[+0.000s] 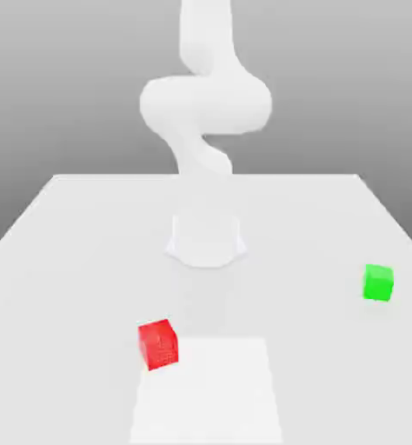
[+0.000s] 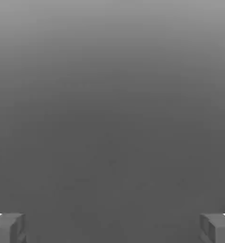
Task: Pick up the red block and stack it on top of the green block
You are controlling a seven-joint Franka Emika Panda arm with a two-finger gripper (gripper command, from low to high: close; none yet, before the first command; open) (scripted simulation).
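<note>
The gripper (image 2: 112, 228) is spread wide and empty. The red block (image 1: 158, 344), well apart from the green block (image 1: 378, 282), should be approached from above, jaws squared to its faces.

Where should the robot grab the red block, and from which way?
Best from above, squeezing two opposite side faces of the red block. It sits flat on the table with nothing beside it; the green block is far off. It looks turned slightly, so the open gripper should probably rotate to match.
</note>
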